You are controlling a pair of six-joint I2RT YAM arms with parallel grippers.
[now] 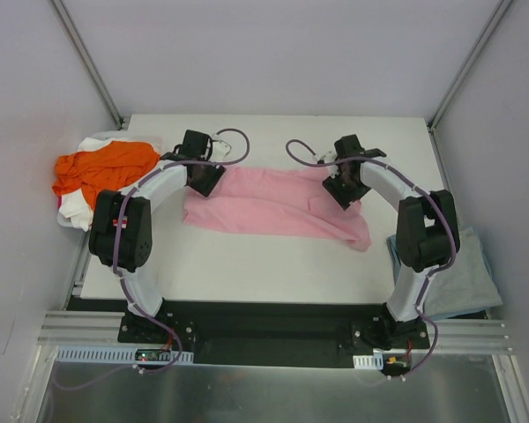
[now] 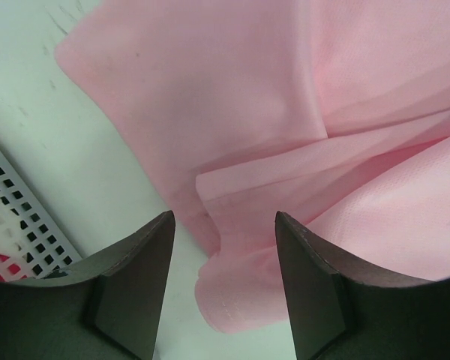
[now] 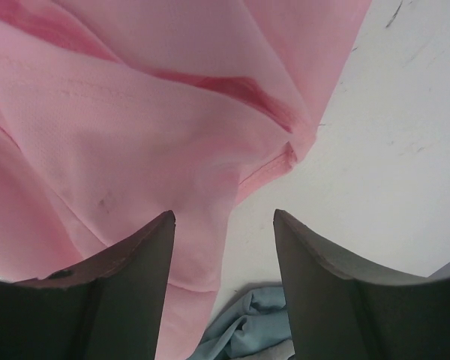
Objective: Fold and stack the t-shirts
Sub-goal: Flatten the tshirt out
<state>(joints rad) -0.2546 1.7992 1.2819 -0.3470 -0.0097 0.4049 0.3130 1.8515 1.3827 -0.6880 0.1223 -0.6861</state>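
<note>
Four shirts: all are soft, light, floppy cotton. They bend and wrinkle easily, and I think they slide a little on the smooth white table [image 1: 247,264].
White basket with holes [image 2: 19,214]: it sits at the far left. The bright orange t-shirt [image 1: 101,167] lies crumpled on the white t-shirt [image 1: 90,143] there. I cannot tell how deep they sit.
Left gripper [image 2: 225,221]: its fingers stand partly apart and hold nothing. It hangs just over the left end of the pink shirt.
Light pink t-shirt [image 1: 264,207]: it lies in the middle of the table, stretched from left to right, with loose folds and wrinkles.
Where to hold: a pinch at a hem or corner at each end looks best, so the middle does not sag.
Right gripper [image 3: 225,217]: its fingers stand partly apart and hold nothing, over the pink shirt's right edge.
Grey-blue t-shirt [image 1: 463,273]: it lies at the table's right edge, beside the right arm.
</note>
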